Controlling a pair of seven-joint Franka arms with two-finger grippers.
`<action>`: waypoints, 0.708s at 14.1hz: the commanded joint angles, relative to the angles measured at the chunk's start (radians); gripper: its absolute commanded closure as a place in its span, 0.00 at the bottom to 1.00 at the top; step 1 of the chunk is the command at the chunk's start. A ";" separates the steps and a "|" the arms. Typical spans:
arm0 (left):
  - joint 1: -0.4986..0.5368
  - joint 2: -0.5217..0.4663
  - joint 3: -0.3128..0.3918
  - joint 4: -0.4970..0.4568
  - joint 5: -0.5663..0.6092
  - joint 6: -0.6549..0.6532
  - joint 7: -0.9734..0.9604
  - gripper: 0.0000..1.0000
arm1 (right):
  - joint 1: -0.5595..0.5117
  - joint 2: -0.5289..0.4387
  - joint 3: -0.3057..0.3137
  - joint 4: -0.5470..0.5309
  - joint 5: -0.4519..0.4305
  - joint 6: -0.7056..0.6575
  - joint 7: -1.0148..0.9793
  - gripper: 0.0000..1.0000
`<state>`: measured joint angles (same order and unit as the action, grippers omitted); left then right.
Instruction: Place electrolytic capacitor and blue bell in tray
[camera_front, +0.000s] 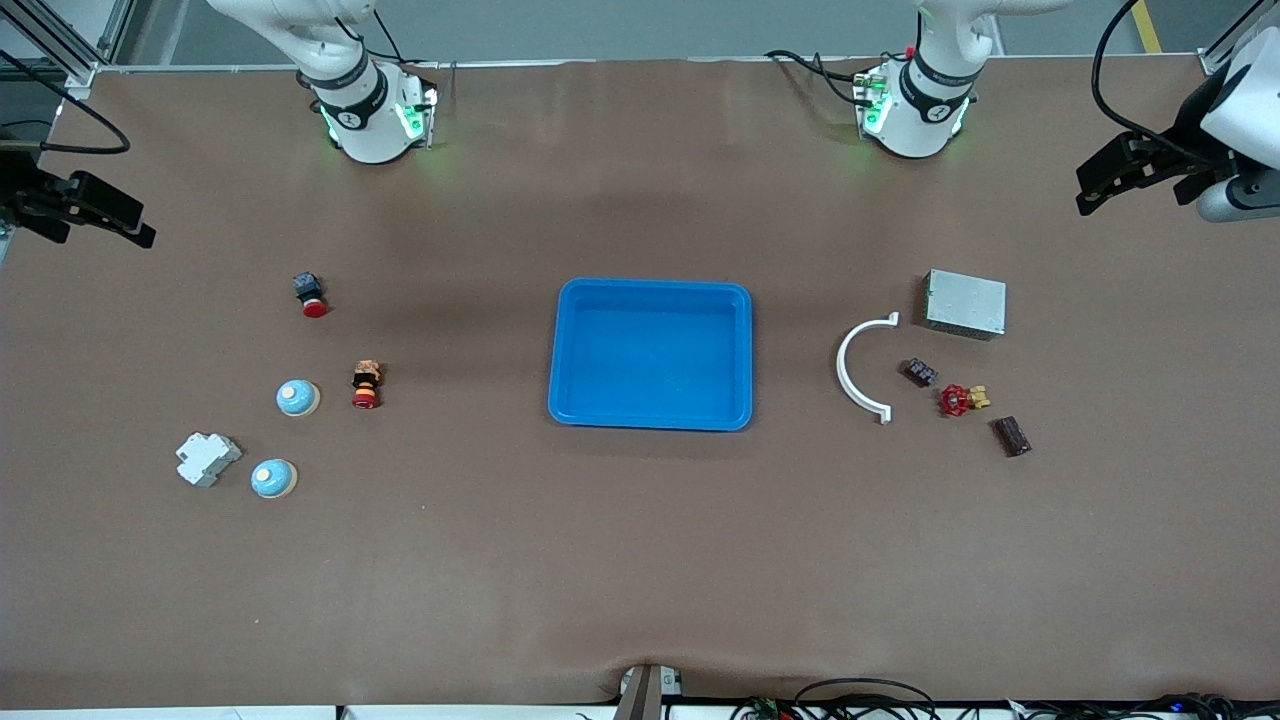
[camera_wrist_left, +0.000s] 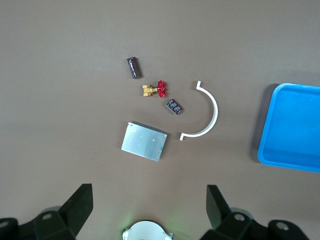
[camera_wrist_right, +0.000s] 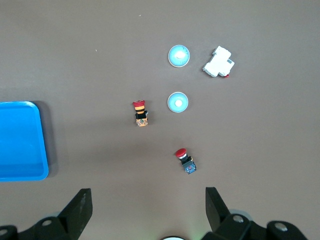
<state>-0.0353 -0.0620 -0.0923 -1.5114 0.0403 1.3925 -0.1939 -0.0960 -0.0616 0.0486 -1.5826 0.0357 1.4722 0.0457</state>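
Both pairs of fingers are spread apart with nothing between them: the left gripper (camera_front: 1120, 185) at the frame's upper right edge, the right gripper (camera_front: 100, 215) at its upper left. The empty tray (camera_front: 650, 418) is seen at centre. The capacitor (camera_front: 1011, 436) lies at middle right, two blue bells (camera_front: 297, 397) (camera_front: 273, 478) at lower left.

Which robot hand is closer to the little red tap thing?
Left. The left gripper hangs above that end of the table, where the red valve lies. The right gripper waits at the other end.
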 joint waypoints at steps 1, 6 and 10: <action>0.006 0.014 0.000 0.028 -0.025 -0.009 0.014 0.00 | -0.021 -0.009 0.008 -0.008 0.018 0.004 -0.001 0.00; 0.011 0.027 0.002 0.027 -0.023 -0.009 0.017 0.00 | -0.025 -0.012 0.008 -0.026 0.018 0.019 0.000 0.00; 0.011 0.056 0.005 -0.025 -0.016 -0.009 0.011 0.00 | -0.053 -0.010 0.008 -0.045 0.001 0.040 -0.010 0.00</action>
<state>-0.0317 -0.0238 -0.0887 -1.5209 0.0403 1.3908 -0.1935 -0.1231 -0.0617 0.0462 -1.6027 0.0351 1.4959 0.0455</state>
